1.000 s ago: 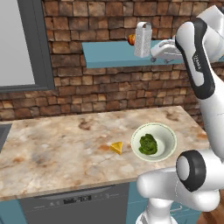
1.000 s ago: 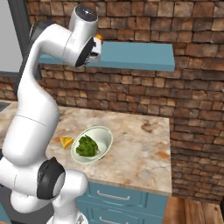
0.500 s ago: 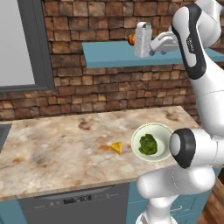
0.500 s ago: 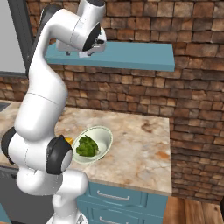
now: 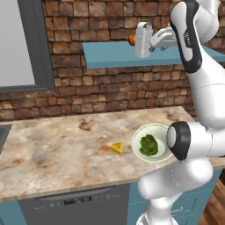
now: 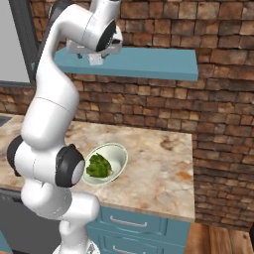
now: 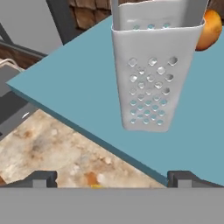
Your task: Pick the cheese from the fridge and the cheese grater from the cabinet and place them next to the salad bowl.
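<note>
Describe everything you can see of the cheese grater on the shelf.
The cheese grater is a silvery metal box, tall and tapered, with perforated faces and a loop handle on top. It stands upright on the teal shelf, a small orange fruit just behind it. The open gripper is beside it, not touching.

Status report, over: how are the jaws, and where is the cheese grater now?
Jaws wide open, nothing held. Cheese grater upright on teal shelf, just ahead of gripper. Orange fruit behind grater, not blocking.
</note>
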